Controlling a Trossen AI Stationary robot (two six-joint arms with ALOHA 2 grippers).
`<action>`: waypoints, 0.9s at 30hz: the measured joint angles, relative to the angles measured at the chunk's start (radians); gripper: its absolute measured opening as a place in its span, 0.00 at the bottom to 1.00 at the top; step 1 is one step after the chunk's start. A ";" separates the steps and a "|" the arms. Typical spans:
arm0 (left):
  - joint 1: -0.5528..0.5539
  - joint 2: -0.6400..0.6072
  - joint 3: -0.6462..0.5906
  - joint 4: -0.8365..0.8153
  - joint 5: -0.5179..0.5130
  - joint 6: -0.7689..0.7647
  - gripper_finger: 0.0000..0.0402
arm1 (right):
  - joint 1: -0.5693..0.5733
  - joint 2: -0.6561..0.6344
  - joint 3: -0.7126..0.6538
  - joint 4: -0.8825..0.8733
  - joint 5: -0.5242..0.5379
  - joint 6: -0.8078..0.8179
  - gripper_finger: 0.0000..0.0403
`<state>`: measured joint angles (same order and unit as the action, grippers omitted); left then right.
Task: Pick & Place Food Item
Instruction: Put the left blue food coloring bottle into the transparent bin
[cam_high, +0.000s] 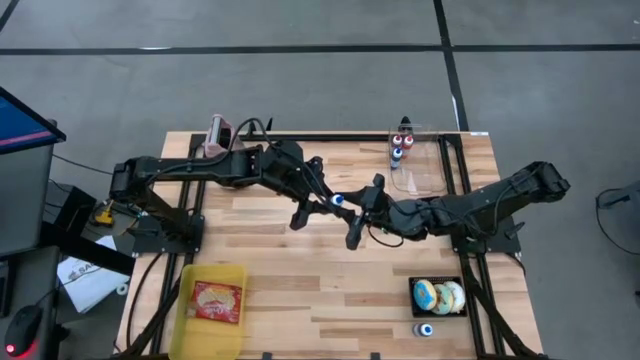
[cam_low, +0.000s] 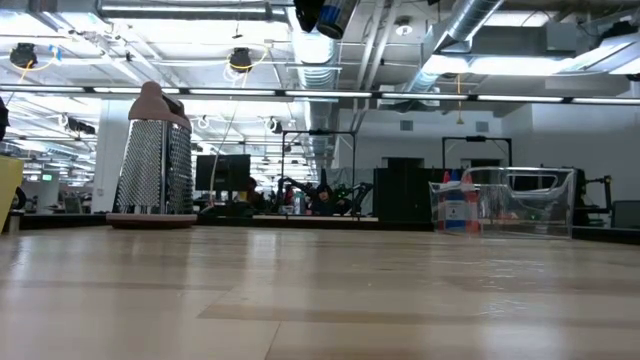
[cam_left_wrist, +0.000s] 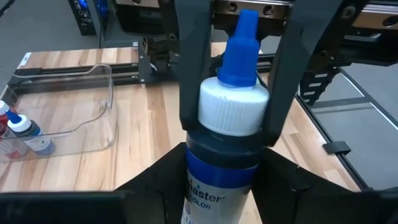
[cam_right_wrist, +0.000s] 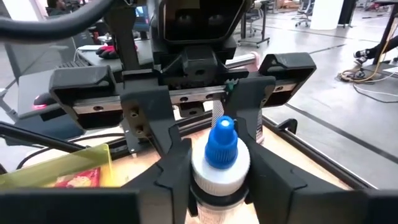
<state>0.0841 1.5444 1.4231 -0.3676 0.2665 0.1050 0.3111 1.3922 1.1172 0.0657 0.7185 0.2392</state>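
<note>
The wooden table (cam_high: 300, 270) held a yellow bin (cam_high: 211, 300) near its front left corner, with a red food packet (cam_high: 217, 300) lying inside. A clear container (cam_high: 425, 165) stood at the back right with small bottles (cam_high: 397, 150) in it, a black tray of pastries (cam_high: 440, 296) sat at the front right, and a metal grater (cam_low: 152, 160) stood at the back left.

Above the middle of the table the two arms met. The left gripper (cam_high: 318, 205) had its fingers closed on the lower body of a blue-capped food colouring bottle (cam_left_wrist: 227, 118), held well clear of the wood. The right gripper (cam_high: 362, 212) faced it from the other side, its fingers (cam_left_wrist: 186, 68) flanking the bottle's white shoulder and cap (whether they actually pressed on it I could not tell). In the right wrist view the same bottle (cam_right_wrist: 219, 163) stood between that arm's own fingers, the blue nozzle upright.
</note>
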 joint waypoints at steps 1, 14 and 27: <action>0.000 0.000 0.000 -0.001 0.001 0.000 0.36 | 0.000 0.000 0.000 0.000 -0.004 -0.001 0.29; 0.009 -0.022 0.000 0.002 -0.052 0.033 0.40 | 0.002 -0.002 0.001 0.014 0.021 0.016 0.26; 0.073 -0.236 0.000 -0.047 -0.226 0.099 0.57 | 0.001 -0.058 0.000 -0.251 0.105 0.189 0.26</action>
<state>0.1567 1.3082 1.4231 -0.4144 0.0405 0.2037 0.3120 1.3341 1.1175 -0.1851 0.8231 0.4279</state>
